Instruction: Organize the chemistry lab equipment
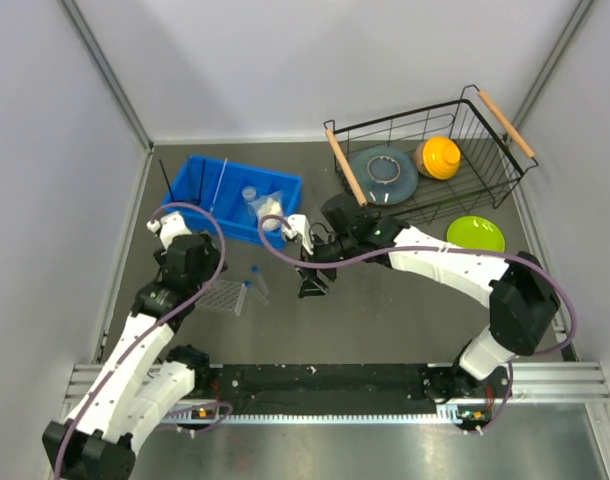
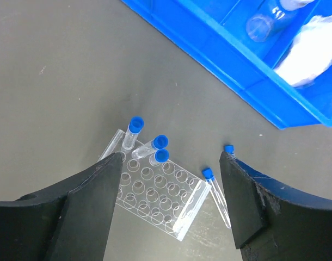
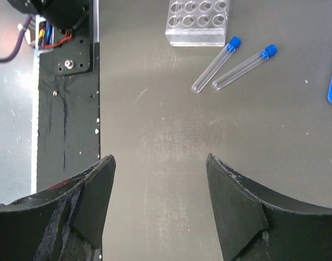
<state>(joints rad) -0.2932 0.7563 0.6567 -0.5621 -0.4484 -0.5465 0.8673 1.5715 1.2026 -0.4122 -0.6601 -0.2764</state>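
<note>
The clear tube rack (image 1: 223, 297) lies on the grey table left of centre, with three blue-capped test tubes (image 2: 136, 126) at one end. Two loose tubes (image 3: 216, 64) lie beside it. My left gripper (image 2: 171, 159) is open and empty, hovering over the rack (image 2: 155, 198). My right gripper (image 1: 313, 283) is open and empty above bare table to the right of the loose tubes; its jaws (image 3: 159, 159) frame nothing. The blue bin (image 1: 197, 170) holds a thin glass rod (image 1: 220, 185), a black wire piece (image 1: 166, 183), a small clear cup (image 2: 260, 26) and a white packet (image 2: 312, 51).
A black wire basket (image 1: 495, 165) at the back right holds a grey dish (image 1: 383, 172) and an orange dish (image 1: 440, 157). A green dish (image 1: 475, 234) lies in front of it. Grey walls stand on the left, right and back. The black base rail (image 3: 65, 92) runs along the near edge.
</note>
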